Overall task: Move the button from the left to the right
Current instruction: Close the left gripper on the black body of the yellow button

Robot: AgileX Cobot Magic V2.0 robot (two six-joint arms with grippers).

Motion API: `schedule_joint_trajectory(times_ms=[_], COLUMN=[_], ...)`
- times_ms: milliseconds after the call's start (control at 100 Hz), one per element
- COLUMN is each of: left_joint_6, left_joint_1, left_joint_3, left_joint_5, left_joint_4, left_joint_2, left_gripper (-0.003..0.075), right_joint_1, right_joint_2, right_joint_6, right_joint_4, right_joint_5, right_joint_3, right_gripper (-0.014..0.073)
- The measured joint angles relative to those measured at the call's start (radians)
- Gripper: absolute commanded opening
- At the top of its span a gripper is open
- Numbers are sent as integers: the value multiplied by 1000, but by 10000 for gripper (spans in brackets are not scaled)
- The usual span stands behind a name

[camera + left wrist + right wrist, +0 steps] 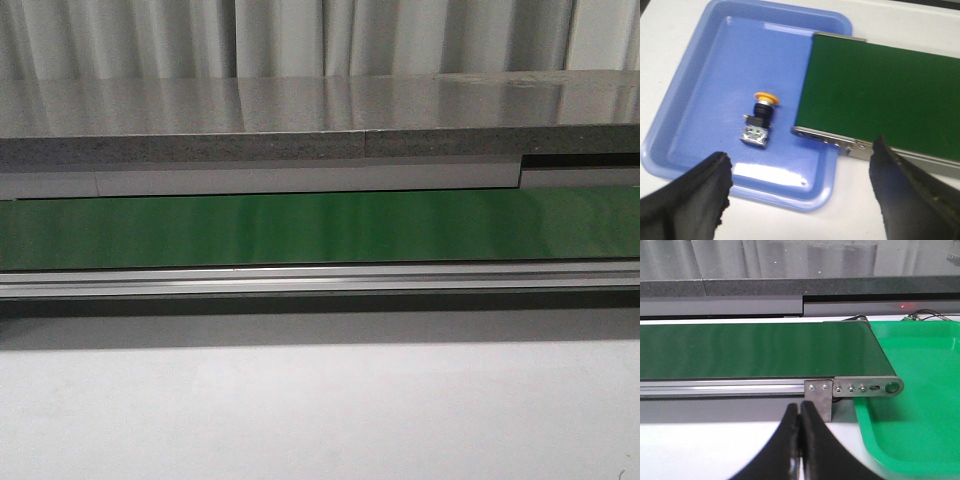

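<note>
The button (760, 120), with a yellow-orange cap and a black body, lies on its side in the blue tray (700, 85) in the left wrist view. My left gripper (800, 172) is open and empty, above the tray's near edge and short of the button. The green belt (880, 95) ends over the tray's right side. It also runs across the front view (320, 228) and the right wrist view (755, 350). My right gripper (799, 410) is shut and empty, in front of the belt's other end. Neither gripper shows in the front view.
A green tray (910, 385) sits at the belt's right end, under its metal end bracket (860, 388). An aluminium rail (320, 278) borders the belt's front. A grey raised platform (300, 120) stands behind the belt. White table (320, 410) lies in front.
</note>
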Motion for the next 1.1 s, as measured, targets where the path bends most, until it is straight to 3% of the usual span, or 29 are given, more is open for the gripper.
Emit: schedule_joint_trajectory(times_ms=[200, 520, 1100], left_joint_6=[46, 95, 174], left_joint_1=[102, 152, 153], left_joint_3=[-135, -298, -321], left_joint_5=[4, 11, -22], left_joint_4=[3, 4, -73], left_joint_2=[245, 621, 842], left_gripper=[556, 556, 555], right_joint_1=[0, 0, 0], right_joint_2=[0, 0, 0], right_joint_6=[0, 0, 0], right_joint_4=[0, 0, 0], right_joint_5=[0, 0, 0], right_joint_3=[0, 0, 0], right_gripper=[-67, -67, -67])
